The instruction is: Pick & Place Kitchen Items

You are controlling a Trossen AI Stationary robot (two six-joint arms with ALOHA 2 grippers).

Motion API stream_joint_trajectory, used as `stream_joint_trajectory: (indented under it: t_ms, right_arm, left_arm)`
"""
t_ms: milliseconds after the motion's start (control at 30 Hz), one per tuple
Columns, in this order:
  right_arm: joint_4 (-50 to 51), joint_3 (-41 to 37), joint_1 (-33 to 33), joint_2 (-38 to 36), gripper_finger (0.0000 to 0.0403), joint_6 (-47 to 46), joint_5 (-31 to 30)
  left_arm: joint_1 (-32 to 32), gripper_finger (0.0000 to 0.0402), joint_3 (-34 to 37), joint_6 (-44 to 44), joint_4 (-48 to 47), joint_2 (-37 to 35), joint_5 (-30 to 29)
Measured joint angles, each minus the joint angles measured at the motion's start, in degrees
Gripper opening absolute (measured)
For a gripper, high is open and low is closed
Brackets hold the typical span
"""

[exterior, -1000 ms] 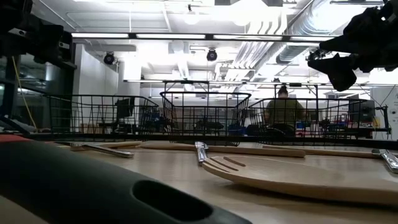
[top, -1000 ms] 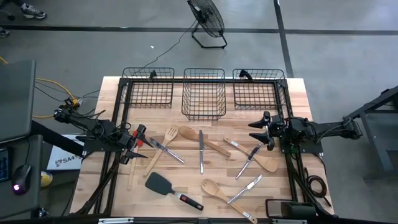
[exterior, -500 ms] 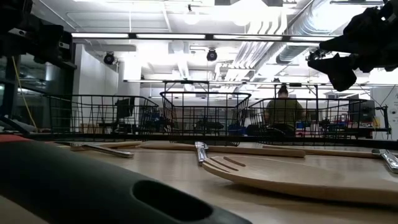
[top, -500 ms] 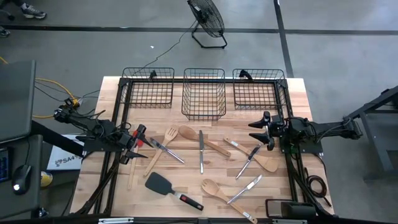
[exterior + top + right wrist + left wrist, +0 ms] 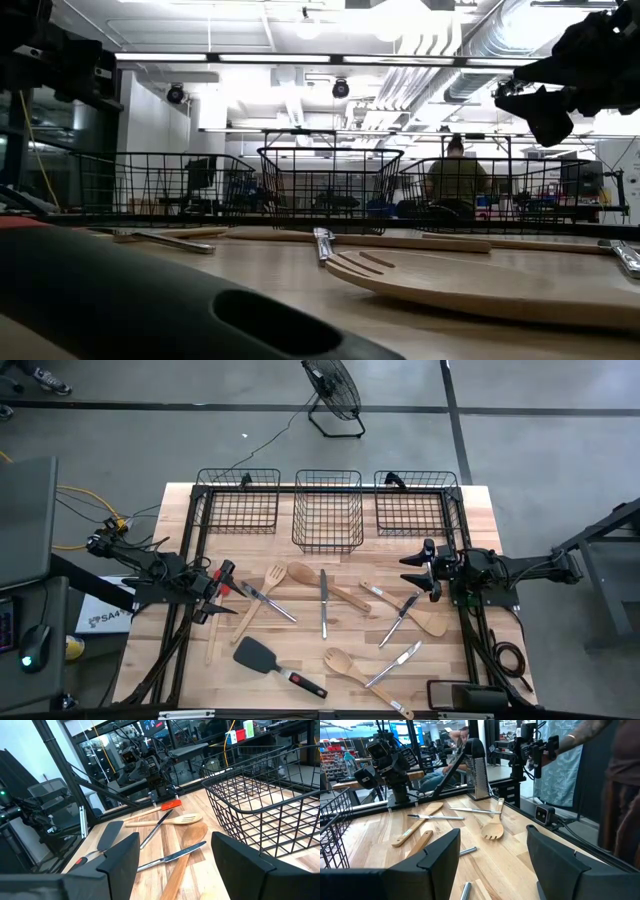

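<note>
Wooden and metal utensils lie flat across the table: a wooden fork point(image 5: 270, 582), a long wooden spoon point(image 5: 322, 586), a table knife point(image 5: 323, 603), a black turner point(image 5: 262, 656), a slotted wooden spoon point(image 5: 345, 663) and silver cutlery point(image 5: 398, 622). The red-headed spatula point(image 5: 211, 610) lies at the left, its head point(image 5: 172, 805) beneath my left arm. My left gripper point(image 5: 224, 582) hovers open at the table's left side, pointing right. My right gripper point(image 5: 414, 568) hovers open at the right side, pointing left. Both sets of fingers stand wide apart in the wrist views point(image 5: 492, 850) point(image 5: 175, 850).
Three black wire baskets point(image 5: 238, 500) point(image 5: 328, 510) point(image 5: 410, 502) stand in a row along the far edge. A fan point(image 5: 335, 395) stands on the floor beyond. A person point(image 5: 615, 795) stands by the table's near edge; another point(image 5: 455, 180) sits far behind the baskets.
</note>
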State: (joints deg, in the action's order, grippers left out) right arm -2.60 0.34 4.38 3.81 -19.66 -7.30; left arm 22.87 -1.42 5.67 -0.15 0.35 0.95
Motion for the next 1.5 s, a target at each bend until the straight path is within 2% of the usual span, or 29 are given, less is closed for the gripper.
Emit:
stream_joint_trajectory:
  t_ms: [333,800,1100,1300,1500]
  right_arm:
    - [-0.5,0.0,0.0,0.0,0.0239,-0.7,0.2]
    - [-2.8,0.0,0.0,0.0,0.0239,-16.0,1.7]
    - [-1.8,2.9,0.0,0.4,0.0239,-23.6,10.9]
    - [8.5,9.5,0.0,2.8,0.0239,-22.6,13.7]
    - [19.3,15.7,0.0,9.3,0.0239,-22.2,15.6]
  left_arm:
    - [0.0,0.0227,0.0,0.0,0.0,0.0,0.0]
    - [0.0,0.0227,0.0,0.0,0.0,0.0,0.0]
    - [0.0,0.0227,0.0,0.0,0.0,0.0,0.0]
    - [0.0,0.0227,0.0,0.0,0.0,0.0,0.0]
    - [0.0,0.0227,0.0,0.0,0.0,0.0,0.0]
